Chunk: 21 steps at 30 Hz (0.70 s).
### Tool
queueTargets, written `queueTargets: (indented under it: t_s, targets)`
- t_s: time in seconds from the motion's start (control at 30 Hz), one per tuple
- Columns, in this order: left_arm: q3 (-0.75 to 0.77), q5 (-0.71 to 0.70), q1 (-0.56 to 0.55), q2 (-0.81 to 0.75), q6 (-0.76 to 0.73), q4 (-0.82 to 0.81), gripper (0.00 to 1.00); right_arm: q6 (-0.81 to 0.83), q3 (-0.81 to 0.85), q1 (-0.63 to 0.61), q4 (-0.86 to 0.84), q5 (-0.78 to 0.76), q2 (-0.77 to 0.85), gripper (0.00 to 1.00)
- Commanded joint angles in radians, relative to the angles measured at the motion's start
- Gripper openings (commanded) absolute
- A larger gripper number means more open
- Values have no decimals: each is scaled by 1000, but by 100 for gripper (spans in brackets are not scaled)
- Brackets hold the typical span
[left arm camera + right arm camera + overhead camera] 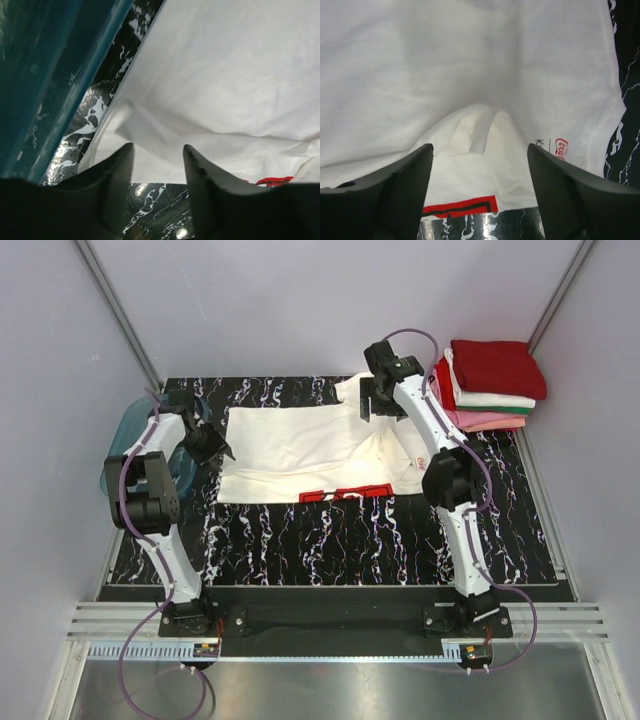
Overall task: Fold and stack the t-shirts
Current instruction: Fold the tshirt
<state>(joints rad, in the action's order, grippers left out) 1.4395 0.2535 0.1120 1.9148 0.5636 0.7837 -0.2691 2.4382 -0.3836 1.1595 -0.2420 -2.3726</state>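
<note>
The left gripper [158,148] has its jaws apart and holds nothing. Just ahead of its fingertips, and showing in the gap between them, lies the near left corner of the white t-shirt [300,445]. The cloth there is doubled over into a soft diagonal crease. To the left of these jaws stands the wall of the teal plastic tub [45,75], with a strip of black marbled table [112,90] between tub and shirt.

The right gripper [480,148] is spread wide over the far right part of the same shirt and grips nothing. Midway between its jaws a small ridge of cloth stands up in a narrow peak, touching neither finger. Below the ridge, toward the wrist, runs the red-and-white print [465,206]. Just outside the right finger sits the small red logo [561,148], and past it the shirt's edge meets the table.

The shirt lies opened flat across the table between the two grippers. It is mostly smooth, with a few wrinkles near the left jaws. Beyond and to the right of the right jaws, apart from them, rests the stack of folded t-shirts [495,385], dark red on top with white and pink layers beneath.
</note>
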Motion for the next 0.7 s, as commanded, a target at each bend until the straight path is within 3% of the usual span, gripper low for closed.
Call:
queueTargets:
  t_s: [0.0, 0.03, 0.1, 0.17, 0.3, 0.33, 0.37, 0.4, 0.5, 0.67]
  targets:
    - [142, -11, 18, 9, -7, 55, 55, 51, 171, 38, 5, 14, -68, 87]
    - [177, -28, 15, -2, -7, 63, 58, 47, 233, 46, 11, 3, -79, 95]
    - [182, -60, 8, -74, -13, 68, 76, 36, 252, 64, 8, -19, -62, 100]
    - [156, -120, -1, -169, -40, 63, 85, 25, 156, 78, -42, -40, 39, 100]
    - [-8, -155, -11, -324, -71, 39, 87, -25, -216, 98, -167, -42, 306, 100]
    - [-54, -148, -11, -356, -67, 26, 86, -41, -393, 97, -188, -40, 419, 100]
    - [-173, -134, -11, -422, -64, -12, 86, -74, -485, 100, -234, -31, 470, 100]
    - [-223, -122, -11, -453, -61, -33, 86, -102, -646, 113, -250, -29, 518, 100]
    - [-413, -91, -11, -542, -47, -109, 86, -173, -914, 150, -317, 38, 668, 100]
    - [-563, -20, -11, -551, -15, -208, 91, -217, -1172, 288, -420, 199, 792, 100]
